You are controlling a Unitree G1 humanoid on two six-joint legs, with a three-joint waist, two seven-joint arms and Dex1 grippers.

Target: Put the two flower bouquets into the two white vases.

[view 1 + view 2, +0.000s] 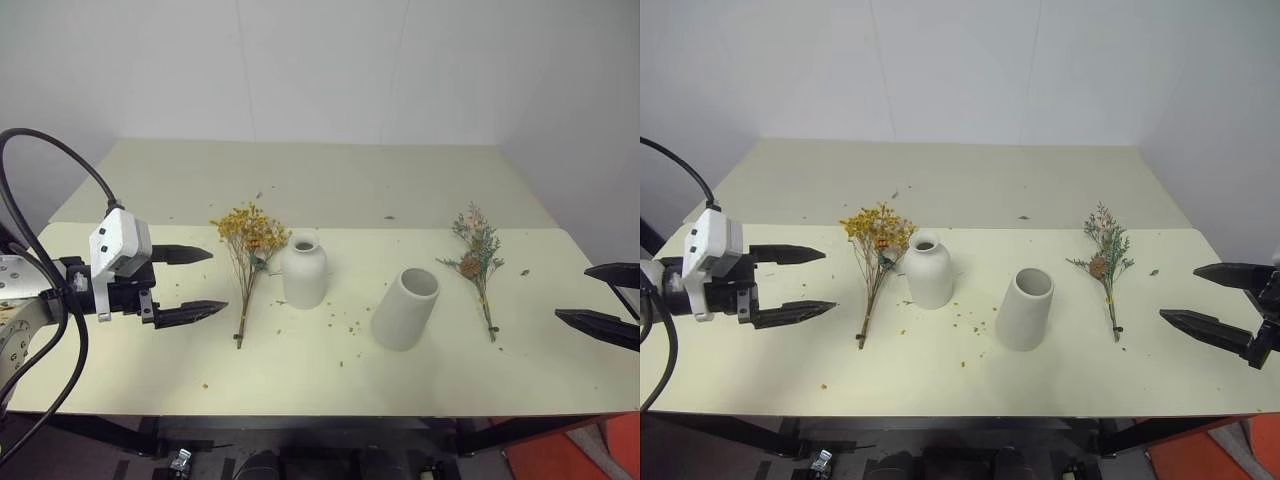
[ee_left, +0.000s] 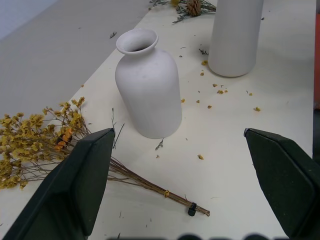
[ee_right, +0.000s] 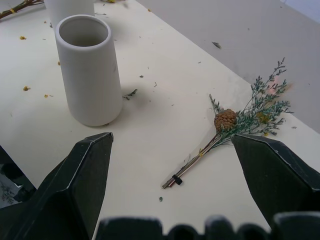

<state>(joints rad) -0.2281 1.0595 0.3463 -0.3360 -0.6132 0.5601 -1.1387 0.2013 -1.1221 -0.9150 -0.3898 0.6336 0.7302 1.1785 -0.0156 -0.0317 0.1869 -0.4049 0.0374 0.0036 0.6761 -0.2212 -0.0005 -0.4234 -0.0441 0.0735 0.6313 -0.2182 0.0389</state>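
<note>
A yellow-orange bouquet (image 1: 250,250) lies flat on the cream table (image 1: 300,370), blossoms away from me, just left of the bottle-shaped white vase (image 1: 304,272). The wide cylinder vase (image 1: 407,307) stands upright right of centre. A grey-green bouquet (image 1: 478,262) with a brown cone lies to its right. My left gripper (image 1: 205,283) hovers open above the table, left of the yellow bouquet's stems (image 2: 150,182), holding nothing. My right gripper (image 1: 1185,295) hangs open at the right edge, right of the green bouquet's stem end (image 3: 175,180), empty.
Small yellow petal crumbs (image 1: 345,325) are scattered between the two vases. A seam (image 1: 400,228) splits the near table from a second tabletop behind. A white wall closes the back. A black cable (image 1: 50,150) loops over my left arm.
</note>
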